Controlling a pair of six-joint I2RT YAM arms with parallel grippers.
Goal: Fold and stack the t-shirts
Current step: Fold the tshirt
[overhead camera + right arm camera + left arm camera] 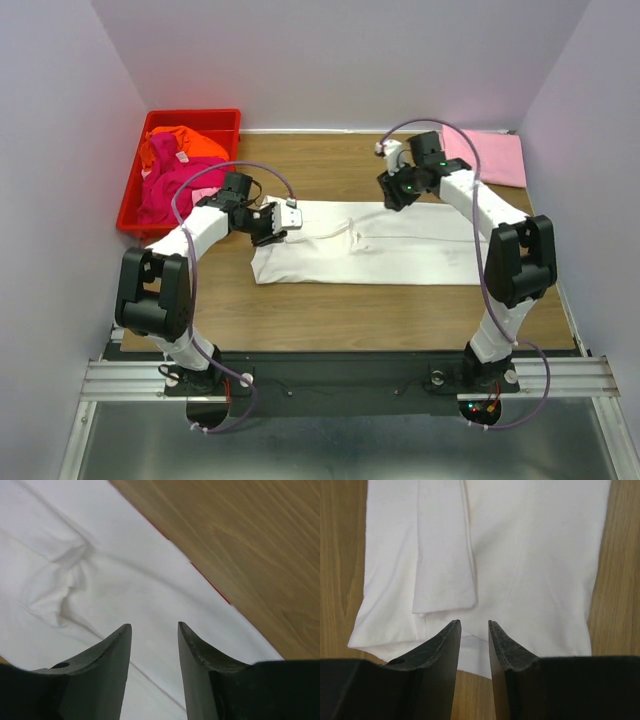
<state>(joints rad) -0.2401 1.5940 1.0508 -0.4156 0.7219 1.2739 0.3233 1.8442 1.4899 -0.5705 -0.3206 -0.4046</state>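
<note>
Long folded white t-shirt (380, 245) lies mid-table (330, 300). Over its left end, the left gripper (474, 625) has jaws partly apart and empty. At its far edge, the right gripper (154, 626) is likewise empty. The pink t-shirt (490, 158) lies far right.

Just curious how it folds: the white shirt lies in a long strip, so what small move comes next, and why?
Probably the left gripper should lower and pinch the strip's left end, ready to fold it across. The white t-shirt lies flat as a long band. The left gripper hangs right over that end, and both it and the right gripper are open, holding nothing.
</note>
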